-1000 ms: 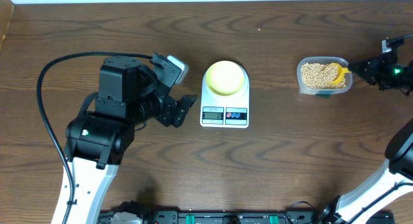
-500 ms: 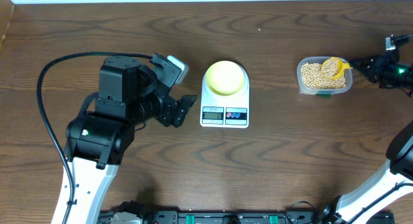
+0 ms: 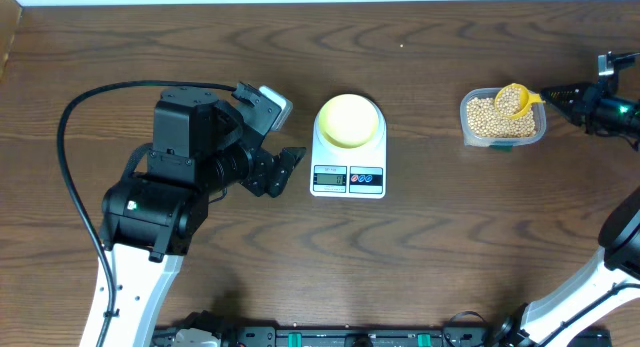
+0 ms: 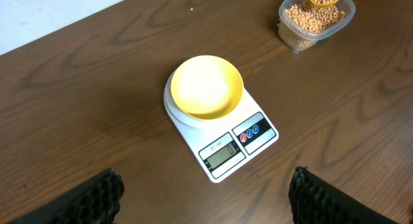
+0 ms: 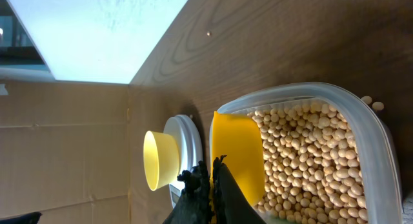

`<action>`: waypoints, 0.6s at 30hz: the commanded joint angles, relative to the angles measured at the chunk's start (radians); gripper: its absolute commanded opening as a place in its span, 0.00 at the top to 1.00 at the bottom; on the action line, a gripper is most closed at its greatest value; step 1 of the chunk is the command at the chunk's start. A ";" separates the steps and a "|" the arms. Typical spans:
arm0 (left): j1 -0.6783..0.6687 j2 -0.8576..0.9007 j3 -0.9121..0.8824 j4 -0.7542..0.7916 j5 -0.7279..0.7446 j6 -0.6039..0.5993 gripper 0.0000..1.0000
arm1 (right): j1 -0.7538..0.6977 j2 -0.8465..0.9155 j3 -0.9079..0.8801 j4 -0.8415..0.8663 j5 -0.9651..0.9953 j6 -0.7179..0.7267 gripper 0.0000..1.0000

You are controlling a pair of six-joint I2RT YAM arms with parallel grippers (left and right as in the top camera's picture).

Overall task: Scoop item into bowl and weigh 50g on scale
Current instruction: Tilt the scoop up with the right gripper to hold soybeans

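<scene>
We count one round pale-yellow bowl (image 3: 349, 120) on one flat white digital scale (image 3: 348, 179). The right tool (image 5: 210, 185) clamps one bright yellow plastic scoop (image 5: 237, 153). The left tool (image 4: 206, 179) stands apart.

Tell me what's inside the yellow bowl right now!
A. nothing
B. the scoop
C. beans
A: the bowl on the scale shows only its bare yellow inside, while the beans are over in the tub and the scoop.

Left hand (image 4: 205, 185) spread, right hand (image 5: 208, 185) clamped
</scene>
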 commanded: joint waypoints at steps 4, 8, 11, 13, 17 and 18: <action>0.006 0.000 -0.004 -0.002 0.008 0.009 0.16 | -0.007 0.007 -0.006 0.005 -0.048 -0.017 0.99; 0.006 0.000 -0.004 -0.002 0.008 0.009 0.16 | -0.007 0.007 -0.006 0.005 -0.051 -0.021 0.99; 0.006 0.000 -0.004 -0.002 0.008 0.009 0.16 | -0.007 0.007 -0.006 0.005 -0.054 -0.020 0.99; 0.006 0.000 -0.004 -0.002 0.008 0.009 0.16 | -0.007 0.007 -0.006 0.006 -0.055 -0.021 0.99; 0.006 0.000 -0.004 -0.002 0.008 0.010 0.16 | -0.007 0.007 -0.006 0.006 -0.055 -0.020 0.99; 0.006 0.000 -0.004 -0.002 0.008 0.009 0.16 | -0.007 0.007 -0.006 0.005 -0.055 -0.020 0.99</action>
